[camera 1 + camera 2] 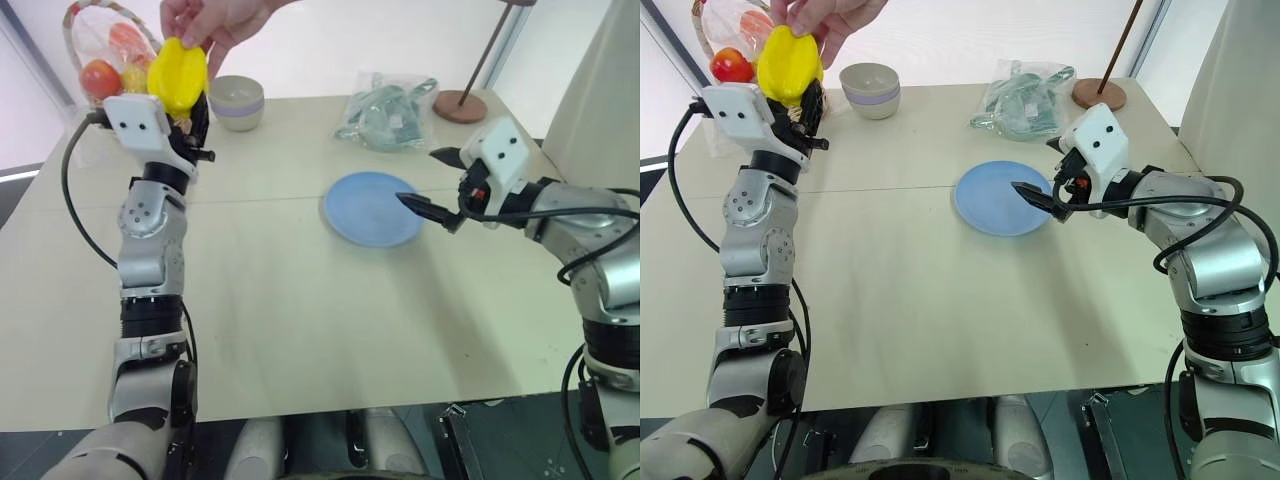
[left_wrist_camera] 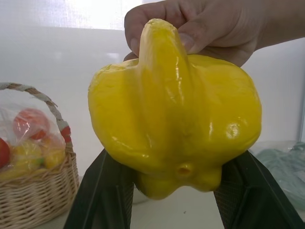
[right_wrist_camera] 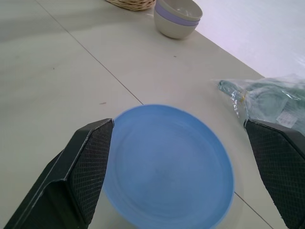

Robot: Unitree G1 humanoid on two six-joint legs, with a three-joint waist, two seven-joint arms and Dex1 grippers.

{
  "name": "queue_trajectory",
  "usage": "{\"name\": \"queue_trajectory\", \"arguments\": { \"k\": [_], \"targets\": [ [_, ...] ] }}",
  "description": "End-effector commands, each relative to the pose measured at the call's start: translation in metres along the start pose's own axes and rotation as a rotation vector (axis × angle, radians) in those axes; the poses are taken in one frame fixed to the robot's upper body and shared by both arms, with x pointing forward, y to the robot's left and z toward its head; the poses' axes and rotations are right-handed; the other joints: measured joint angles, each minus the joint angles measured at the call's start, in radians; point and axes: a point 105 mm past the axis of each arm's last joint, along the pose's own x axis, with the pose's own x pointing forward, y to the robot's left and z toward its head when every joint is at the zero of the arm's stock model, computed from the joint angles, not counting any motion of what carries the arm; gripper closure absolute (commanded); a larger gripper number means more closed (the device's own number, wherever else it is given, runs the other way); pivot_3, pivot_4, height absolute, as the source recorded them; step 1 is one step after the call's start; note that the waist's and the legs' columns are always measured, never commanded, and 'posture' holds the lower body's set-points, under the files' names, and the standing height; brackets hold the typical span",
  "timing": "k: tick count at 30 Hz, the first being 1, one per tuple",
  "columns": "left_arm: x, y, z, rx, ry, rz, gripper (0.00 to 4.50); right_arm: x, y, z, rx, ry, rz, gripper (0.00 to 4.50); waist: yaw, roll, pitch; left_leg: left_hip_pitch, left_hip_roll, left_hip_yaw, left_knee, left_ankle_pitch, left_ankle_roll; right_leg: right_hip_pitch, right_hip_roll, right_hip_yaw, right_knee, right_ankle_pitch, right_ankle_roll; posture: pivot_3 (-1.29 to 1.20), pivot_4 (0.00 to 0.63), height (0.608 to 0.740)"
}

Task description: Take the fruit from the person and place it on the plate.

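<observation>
One fruit (image 2: 174, 114), long axis upright, sits clamped between the left end effector (image 1: 190, 125) fingers while the person's hand (image 1: 215, 20) pinches its top. The single plate (image 1: 372, 207) lies down and to the right of it, just beside the right end effector (image 1: 440, 185), whose jaws stand apart. One bowl (image 1: 237, 101), one basket (image 2: 35, 191) on the surface (image 1: 300, 300).

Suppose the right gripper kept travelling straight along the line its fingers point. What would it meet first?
Probably the plate: the right gripper, open, points slightly down over it in the right wrist view. Depth is unclear, so it might skim past toward the bowl.
</observation>
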Motion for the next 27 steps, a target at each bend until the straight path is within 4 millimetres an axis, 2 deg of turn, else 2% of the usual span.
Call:
{"name": "queue_trajectory", "arguments": {
  "k": [1,9,12,18,21,27],
  "targets": [
    [0.006,0.000,0.022,0.028,-0.079,-0.006,2.89,-0.009,-0.006,0.015,-0.044,-0.040,-0.037,0.00,0.000,0.000,0.000,0.000,0.000,0.000,0.000,0.000,0.000,0.000,0.000,0.000,0.000,0.000,0.000,0.00,0.150,0.740],
    [0.004,0.001,0.028,0.027,-0.092,-0.014,2.89,-0.009,-0.005,0.014,-0.041,-0.037,-0.036,0.00,0.000,0.000,0.000,0.000,0.000,0.000,0.000,0.000,0.000,0.000,0.000,0.000,0.000,0.000,0.000,0.00,0.150,0.740],
    [0.001,-0.004,0.033,0.034,-0.092,-0.067,2.89,-0.009,-0.003,0.014,-0.038,-0.034,-0.028,0.00,0.000,0.000,0.000,0.000,0.000,0.000,0.000,0.000,0.000,0.000,0.000,0.000,0.000,0.000,0.000,0.00,0.150,0.740],
    [-0.016,-0.041,0.022,0.006,0.084,-0.517,2.89,-0.026,0.020,0.010,-0.055,0.019,0.140,0.00,0.002,0.000,0.000,-0.001,0.000,0.000,-0.001,0.000,0.000,-0.001,0.000,-0.001,-0.001,0.000,0.000,0.00,0.150,0.740],
    [-0.024,-0.054,0.015,0.021,0.168,-0.740,2.89,-0.036,0.025,0.008,-0.062,0.049,0.197,0.00,0.000,0.000,0.000,-0.001,0.000,0.000,-0.001,0.000,0.000,-0.001,0.000,-0.002,-0.001,0.000,0.000,0.00,0.150,0.740],
    [-0.009,-0.065,0.003,-0.005,0.263,-0.969,2.89,-0.046,0.021,0.019,-0.077,0.030,0.209,0.00,0.000,-0.002,0.001,-0.001,0.000,0.000,-0.001,0.000,0.000,-0.001,0.002,-0.002,-0.002,-0.001,-0.001,0.00,0.150,0.740]
  ]
}}
